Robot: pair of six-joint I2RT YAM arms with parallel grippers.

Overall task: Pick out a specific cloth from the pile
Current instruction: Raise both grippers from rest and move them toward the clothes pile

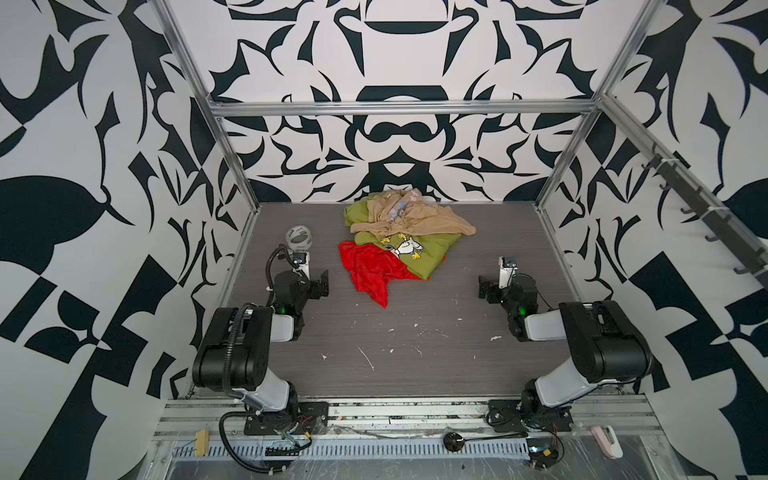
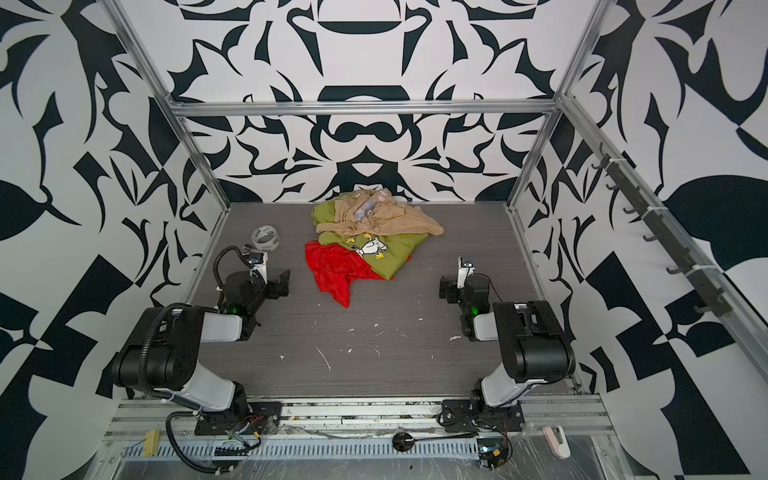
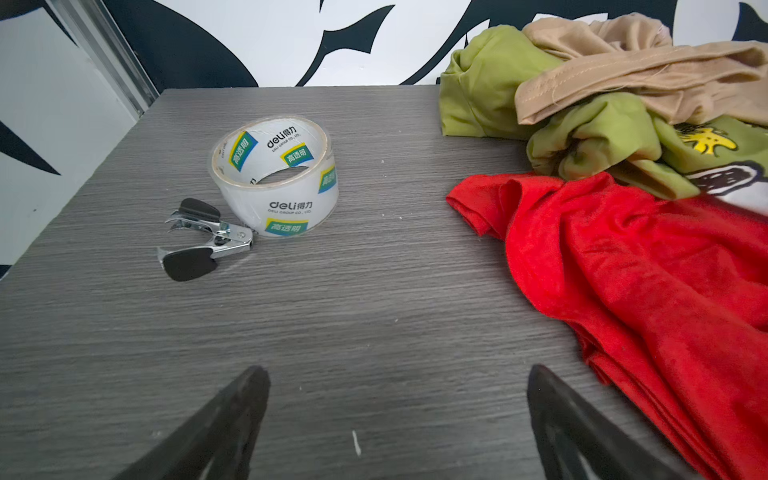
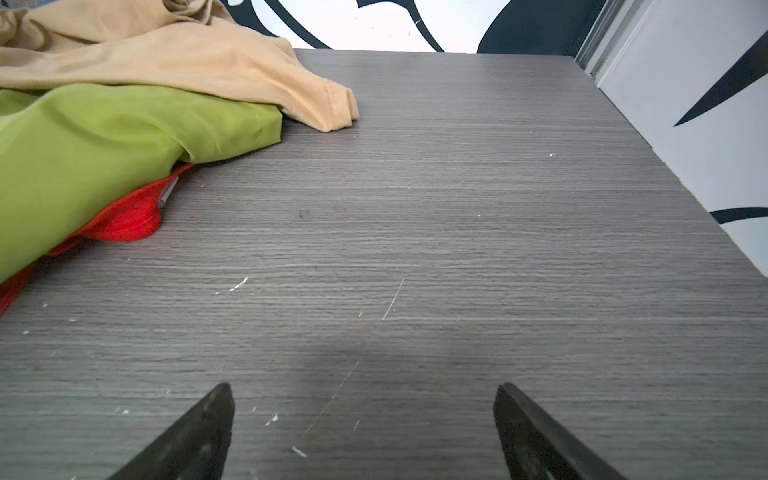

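- Both tools stood wide open and empty, low over the table (image 1: pixel 415 353): the left gripper (image 1: pixel 322 283) and the right gripper (image 1: pixel 484 286), one on each side of the pile (image 1: pixel 399 224).
- The cloth (image 1: pixel 368 270) lay at the pile's near left edge. Its right part was tucked under the shirt (image 1: pixel 432 257), with the beige garment (image 1: pixel 415 220) heaped further back.
- Its free red part spread out toward the left gripper, near it but apart.
- Its long axis ran from a far corner down to a loose tail pointing at the arms' bases.
- From the right wrist view only a thin red strip (image 4: pixel 124 220) showed beneath the shirt; how much was pinned I couldn't quite tell.
- The left arm looked the nearer and better placed.
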